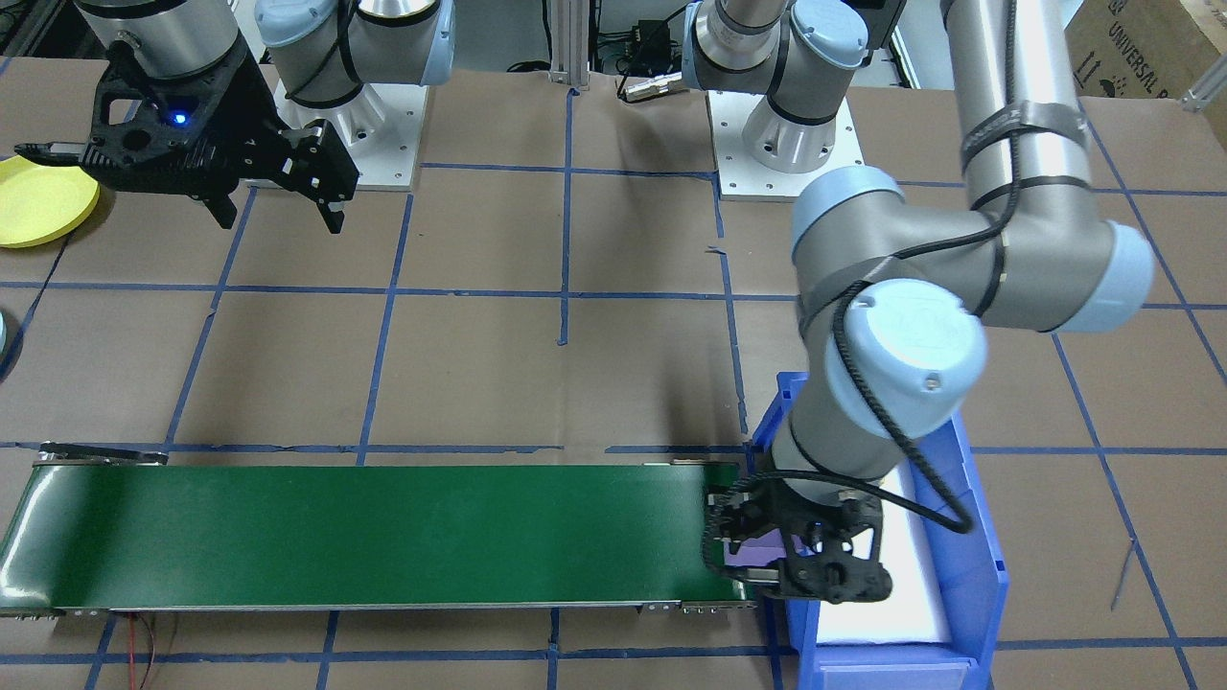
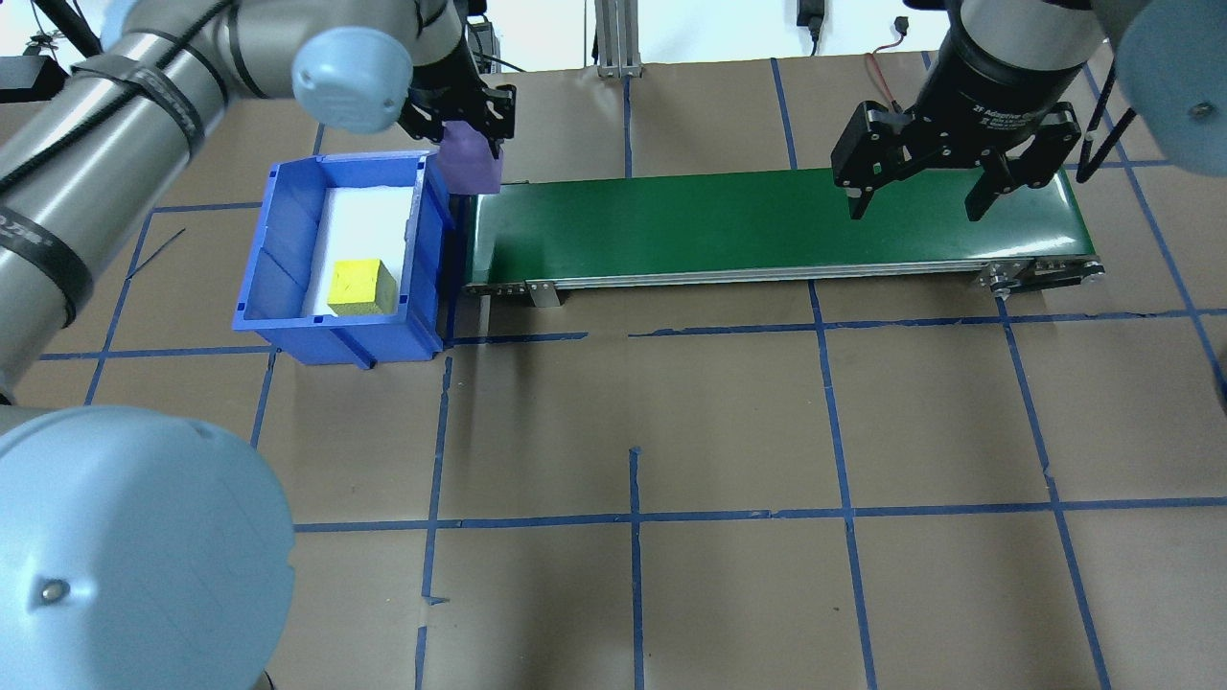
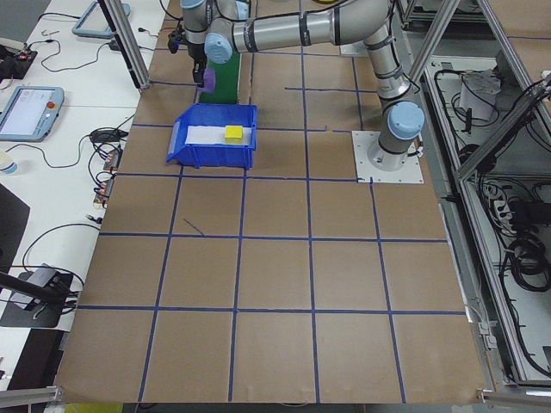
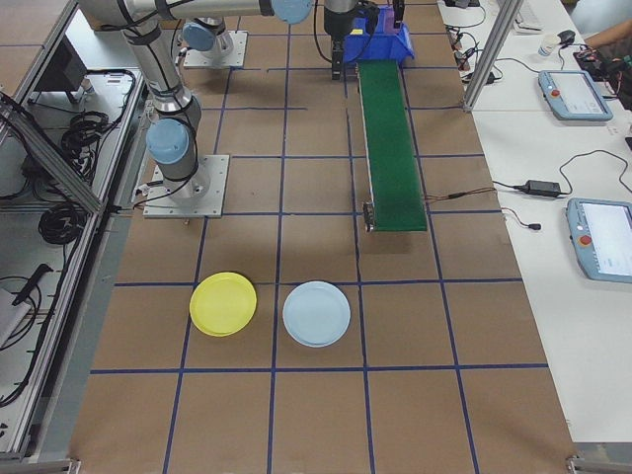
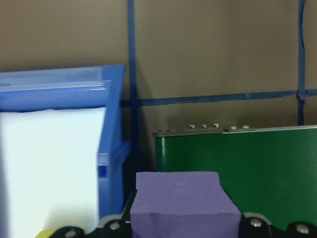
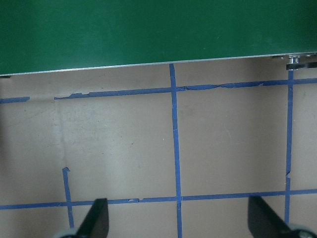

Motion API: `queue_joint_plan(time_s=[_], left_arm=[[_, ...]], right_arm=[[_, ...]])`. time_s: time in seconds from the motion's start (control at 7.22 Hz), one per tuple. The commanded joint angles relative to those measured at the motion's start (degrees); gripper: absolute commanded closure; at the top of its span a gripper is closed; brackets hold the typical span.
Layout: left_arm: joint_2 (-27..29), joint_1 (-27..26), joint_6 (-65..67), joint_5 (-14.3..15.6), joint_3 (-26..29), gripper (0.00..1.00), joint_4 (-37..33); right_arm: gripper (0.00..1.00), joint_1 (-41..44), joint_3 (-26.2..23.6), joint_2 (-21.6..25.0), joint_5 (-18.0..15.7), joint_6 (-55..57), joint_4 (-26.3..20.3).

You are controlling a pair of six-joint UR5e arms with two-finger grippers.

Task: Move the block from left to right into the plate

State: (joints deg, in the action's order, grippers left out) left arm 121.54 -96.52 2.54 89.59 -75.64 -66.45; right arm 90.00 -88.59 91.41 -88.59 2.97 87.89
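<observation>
Purple foam block (image 2: 470,161) sits clamped in the left gripper (image 2: 458,115) over the green conveyor (image 2: 767,225) at its nine-o'clock end, probably for release toward the waiting right gripper (image 2: 915,196), whose fingers are spread at three o'clock.

A cube (image 2: 362,287) sits in the bin (image 2: 278,251), clear of the belt's (image 2: 729,222) left end.

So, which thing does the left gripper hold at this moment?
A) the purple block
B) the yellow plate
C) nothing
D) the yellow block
A: the left gripper is shut on the purple block beside the blue bin, at the green conveyor end.
</observation>
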Motion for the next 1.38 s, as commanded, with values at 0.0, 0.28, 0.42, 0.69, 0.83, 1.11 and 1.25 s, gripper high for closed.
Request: queue_joint_plan(time_s=[0.0,0.28,0.42,0.69,0.83,1.11,1.25], left_arm=[[0.19,-1.48,0.63,-0.47,-7.58,0.58,8.08],[-0.94,-1.57,0.63,-0.56,-7.85,0.0,7.48],[-2.09,-1.57,0.54,-0.56,-7.5,0.0,7.48],[-7.08,-1.22,-0.34,-0.3,-6.1,0.0,6.78],[-10.15,0.7,-0.6,0.31,-7.4,0.0,0.42],[-13.69,10.78,-5.05,0.32,-13.61,0.0,-4.12],[-13.79,12.39,-9.26,0.32,-17.83,0.08,-1.34]], right_arm=[[0.0,0.0,-0.01,0.0,0.0,-0.15,0.0],[0.0,0.0,-0.01,0.0,0.0,-0.24,0.0],[0.0,-0.09,-0.01,0.0,0.0,-0.24,0.0],[0.0,-0.09,0.08,-0.09,0.0,-0.24,0.0],[0.0,-0.87,0.08,-0.35,0.09,-0.59,0.0],[0.0,-1.93,0.25,-0.44,0.17,-0.51,0.43],[0.0,-3.59,0.34,-0.61,0.09,-0.42,0.35]])
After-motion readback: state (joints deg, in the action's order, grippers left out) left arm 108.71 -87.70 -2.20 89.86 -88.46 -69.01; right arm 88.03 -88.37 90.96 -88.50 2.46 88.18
